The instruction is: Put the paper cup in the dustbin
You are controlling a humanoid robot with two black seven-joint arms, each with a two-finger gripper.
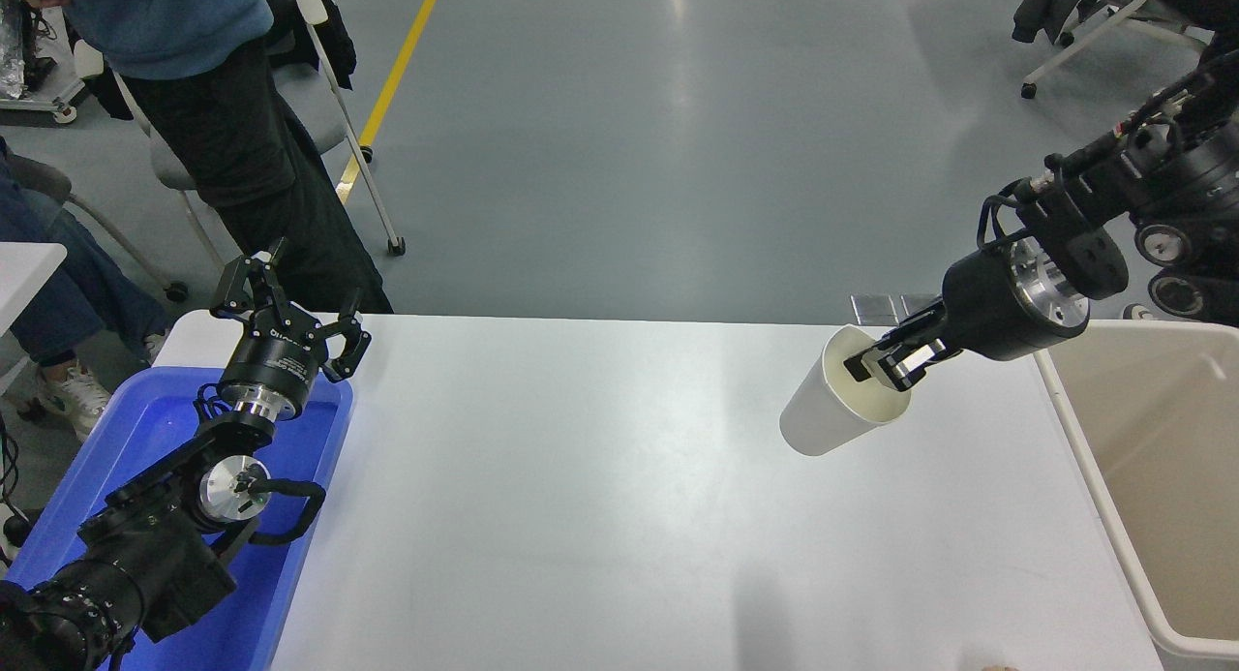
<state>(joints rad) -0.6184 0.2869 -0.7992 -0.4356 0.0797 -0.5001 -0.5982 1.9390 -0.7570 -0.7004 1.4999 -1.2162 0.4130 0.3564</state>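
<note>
Left arm: parked at the table's near-left corner, lying over the blue plastic tray [319,429]; the left gripper [288,313] reaches past the tray's far end near the far-left corner, its fingers spread apart and holding nothing.
Table: the white table [581,516] fills the near and middle ground, its surface bare between the two arms.
Dustbin: the beige dustbin [1094,468] stands just beside the table's right edge, its lighter rounded rim running along that edge; only its left part is in view.
Paper cup: the white paper cup [823,410] hangs in the air over the right part of the table, near the far edge and still short of the dustbin's rim, tilted with its cream mouth turned up and to the right.
Right gripper: the right gripper [891,363] is clamped on the cup's rim, one finger inside the mouth; its arm comes in from the right edge, above the dustbin.
Far side: a person in dark trousers [252,158] stands beyond the far-left corner beside a chair [334,80].
</note>
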